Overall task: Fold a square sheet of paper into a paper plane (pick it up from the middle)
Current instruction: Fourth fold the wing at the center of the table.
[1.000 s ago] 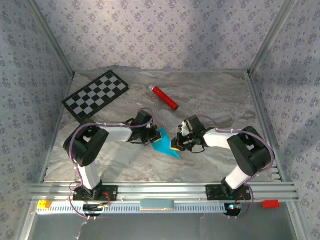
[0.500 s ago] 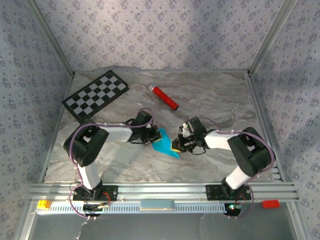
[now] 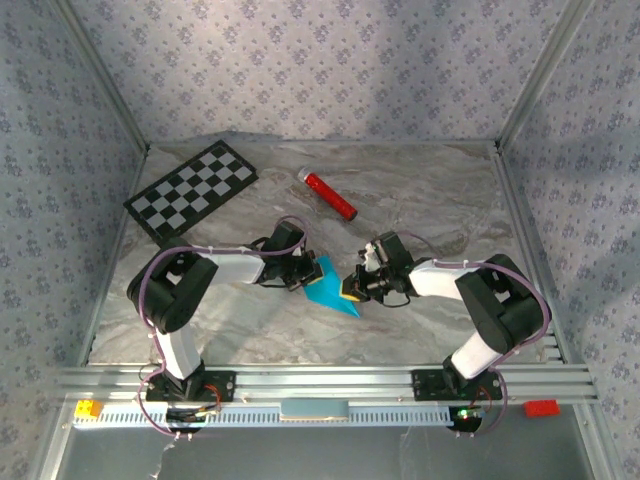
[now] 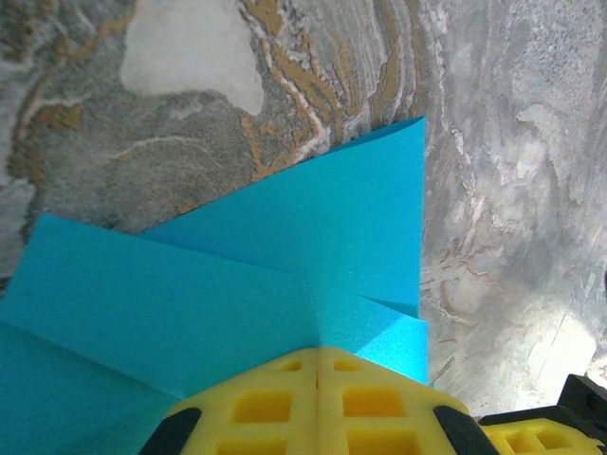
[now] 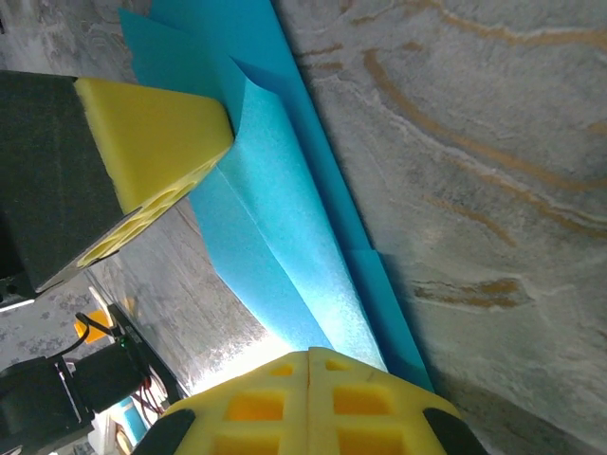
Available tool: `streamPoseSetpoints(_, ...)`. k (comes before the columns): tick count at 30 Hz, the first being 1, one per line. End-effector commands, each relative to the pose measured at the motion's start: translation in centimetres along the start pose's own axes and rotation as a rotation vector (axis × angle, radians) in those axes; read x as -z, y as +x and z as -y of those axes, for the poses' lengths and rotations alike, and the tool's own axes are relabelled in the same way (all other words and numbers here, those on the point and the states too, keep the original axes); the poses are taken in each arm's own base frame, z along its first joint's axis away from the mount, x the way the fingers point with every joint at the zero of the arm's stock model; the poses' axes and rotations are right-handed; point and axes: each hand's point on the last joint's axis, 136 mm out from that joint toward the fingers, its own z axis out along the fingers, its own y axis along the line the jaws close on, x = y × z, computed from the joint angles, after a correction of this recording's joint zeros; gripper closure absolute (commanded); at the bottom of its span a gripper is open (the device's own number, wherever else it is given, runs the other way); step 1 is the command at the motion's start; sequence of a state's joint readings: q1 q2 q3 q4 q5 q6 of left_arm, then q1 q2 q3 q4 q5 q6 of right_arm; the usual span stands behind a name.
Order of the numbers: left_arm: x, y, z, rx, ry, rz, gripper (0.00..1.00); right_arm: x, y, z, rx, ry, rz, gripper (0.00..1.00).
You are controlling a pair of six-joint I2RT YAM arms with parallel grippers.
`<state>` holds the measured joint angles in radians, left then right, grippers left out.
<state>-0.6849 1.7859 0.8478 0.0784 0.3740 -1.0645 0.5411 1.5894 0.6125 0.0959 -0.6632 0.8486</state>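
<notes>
- Little has moved in the last second: the right claw (image 3: 352, 290) has shifted only slightly, while the left claw (image 3: 303, 271) and the paper (image 3: 327, 288) keep their place.
- Left claw: yellow fingers (image 4: 275, 403) pressed together, pinching the paper's left edge.
- Right claw: fingers (image 5: 266, 403) pressed together on a raised flap at the paper's right.
- The paper, partly folded to a point, lies mid-worktop (image 3: 430, 200) between both claws, nearer than the red cylinder (image 3: 330, 196) and checkerboard (image 3: 192, 190).
</notes>
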Motion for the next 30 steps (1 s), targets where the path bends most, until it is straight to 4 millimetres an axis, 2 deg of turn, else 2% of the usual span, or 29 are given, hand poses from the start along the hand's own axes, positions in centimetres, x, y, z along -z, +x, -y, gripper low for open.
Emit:
streamPoseSetpoints(1, -0.5, 0.3, -3.8, 0.048, -0.123, 0.005, 0.99, -0.2, -0.1, -0.6, 0.002, -0.025, -0.009, 0.95)
streamPoseSetpoints(5, -0.5, 0.3, -3.9, 0.050, -0.122, 0.007, 0.98, -0.9, -0.1, -1.0, 0.013, -0.029, -0.025, 0.95)
streamPoseSetpoints(11, -0.6, 0.3, -3.7, 0.048, -0.120, 0.003, 0.98, -1.4, -0.6, -0.4, 0.019, 0.005, -0.025, 0.95)
streamPoseSetpoints(16, -0.6, 0.4, -3.5, 0.048, -0.111, -0.001, 0.98, -1.7, 0.4, 4.1, -0.045, 0.145, -0.017, 0.95)
streamPoseSetpoints(20, -0.1, 0.0, -1.8, 0.018, -0.073, 0.004, 0.96, -1.9, 2.1, 7.1, -0.101, 0.202, -0.051, 0.97)
streamPoseSetpoints(25, 1.4, -0.8, 2.1, -0.085, 0.031, 0.051, 0.91, -1.7, 2.7, 8.3, -0.111, 0.246, -0.063, 1.00)
streamPoseSetpoints(27, 1.7, -0.9, 2.5, -0.104, 0.042, 0.068, 0.91, -1.6, 2.7, 8.6, -0.116, 0.265, -0.064, 1.00)
streamPoseSetpoints(30, 1.6, -0.9, 2.0, -0.102, 0.046, 0.080, 0.92, -1.6, 2.5, 8.6, -0.115, 0.279, -0.069, 1.00)
